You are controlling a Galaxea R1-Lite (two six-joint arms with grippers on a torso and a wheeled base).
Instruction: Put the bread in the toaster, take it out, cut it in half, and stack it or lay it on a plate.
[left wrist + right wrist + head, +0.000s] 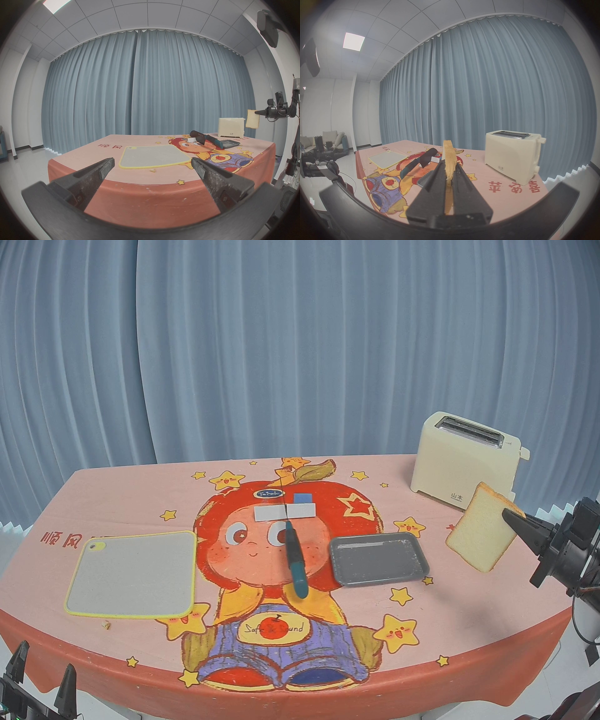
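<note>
A round-fronted table under a pink cartoon-print cloth stands before a floor-length blue-grey curtain, beneath a panelled ceiling with one lit panel. On the cloth, from my left: a grey cutting board edged in yellow, a knife with a teal handle at the centre, its dark blade pointing toward the curtain, and a grey plate just beside it. The cream toaster sits at the far right, slots up.

My right gripper is clamped on the bread, pinching one edge of the slice between its dark fingers. The slice hangs tilted in the air over the table's right side, nearer me than the toaster and to the right of the plate, touching neither. From my right wrist, the slice stands edge-on above the fingers, with the toaster behind it to one side.

My left gripper hangs low off the table's near left edge, jaws spread wide and holding nothing, the cutting board beyond it.
</note>
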